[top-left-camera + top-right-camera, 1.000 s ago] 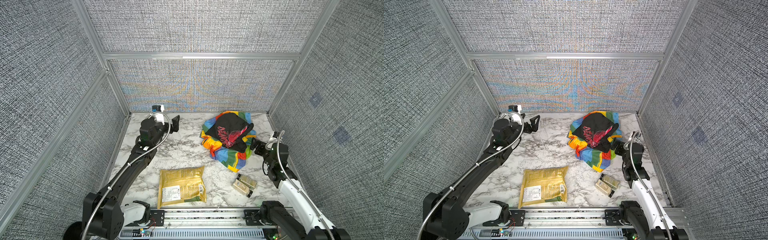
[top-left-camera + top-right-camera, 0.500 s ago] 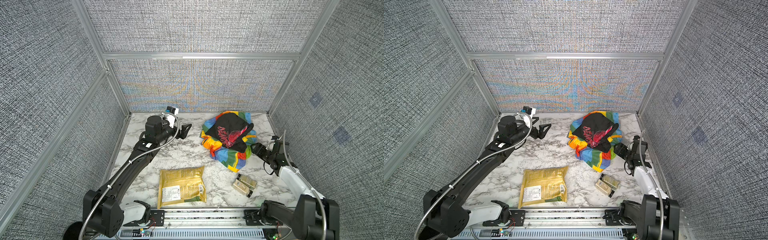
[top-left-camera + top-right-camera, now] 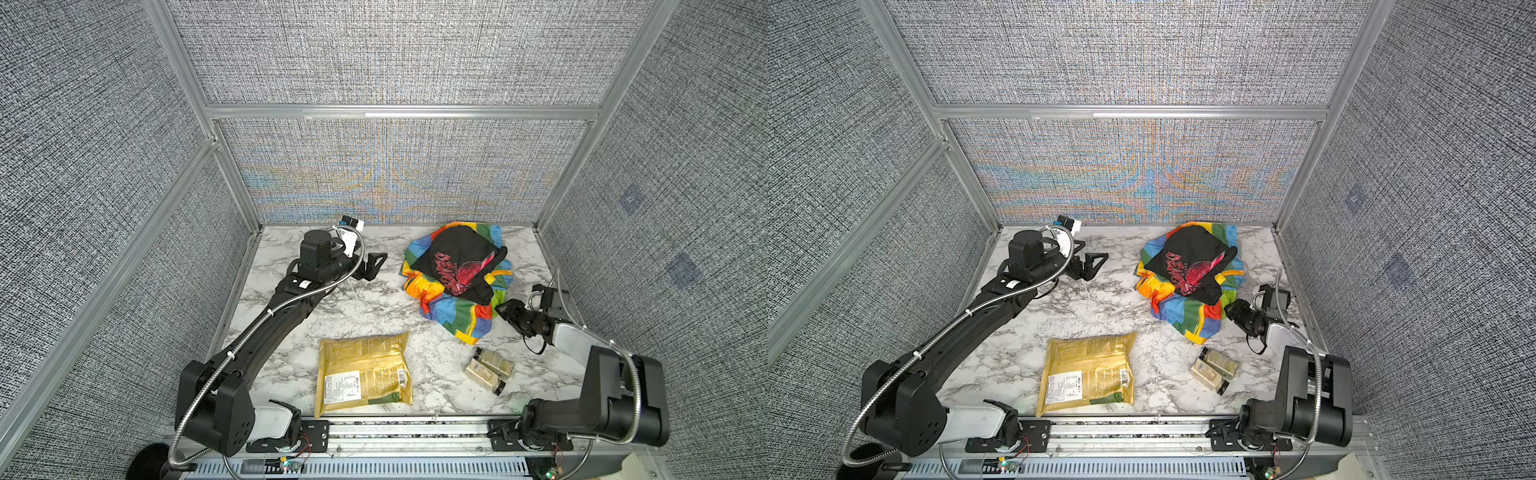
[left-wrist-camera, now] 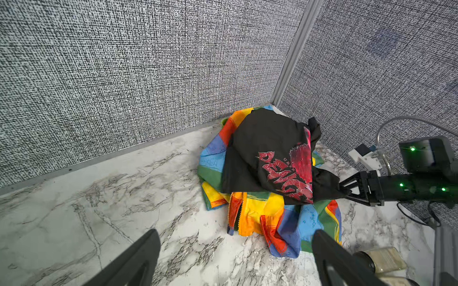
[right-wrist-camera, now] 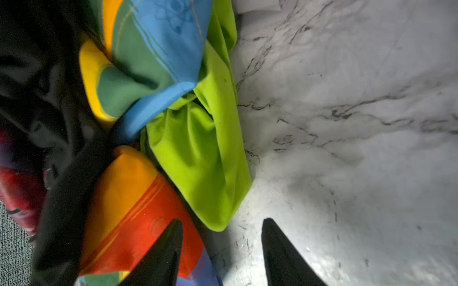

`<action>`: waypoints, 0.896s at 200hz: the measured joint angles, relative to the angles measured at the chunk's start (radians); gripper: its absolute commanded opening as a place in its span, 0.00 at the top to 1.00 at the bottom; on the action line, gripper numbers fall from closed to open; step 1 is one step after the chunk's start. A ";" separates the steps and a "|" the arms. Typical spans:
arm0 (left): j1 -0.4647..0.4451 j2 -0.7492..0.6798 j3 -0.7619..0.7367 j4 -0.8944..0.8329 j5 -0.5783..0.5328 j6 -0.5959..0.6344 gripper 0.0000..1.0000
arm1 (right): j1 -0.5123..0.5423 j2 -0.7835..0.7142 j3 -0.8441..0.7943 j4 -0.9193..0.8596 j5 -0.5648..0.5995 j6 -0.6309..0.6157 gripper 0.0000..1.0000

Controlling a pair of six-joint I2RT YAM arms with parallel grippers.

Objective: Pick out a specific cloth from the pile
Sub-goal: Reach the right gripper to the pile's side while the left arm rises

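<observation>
Both top views look steeply down from the near side over the whole table [image 3: 374,307]. The left wrist view faces right toward the pile [image 4: 267,173]; the right wrist view sits close against it.

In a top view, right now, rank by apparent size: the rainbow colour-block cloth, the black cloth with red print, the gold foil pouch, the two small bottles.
1. Rainbow colour-block cloth and gold foil pouch: alike, no ranking.
2. Black cloth with red print.
3. Two small bottles.

Robot test cell, grey fabric wall panels [image 3: 395,54] (aluminium-framed), marble tabletop [image 3: 374,316]
</observation>
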 measured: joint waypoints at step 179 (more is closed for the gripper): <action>-0.010 -0.011 -0.012 0.006 -0.006 -0.011 0.01 | 0.000 0.116 0.039 0.106 0.037 0.047 0.94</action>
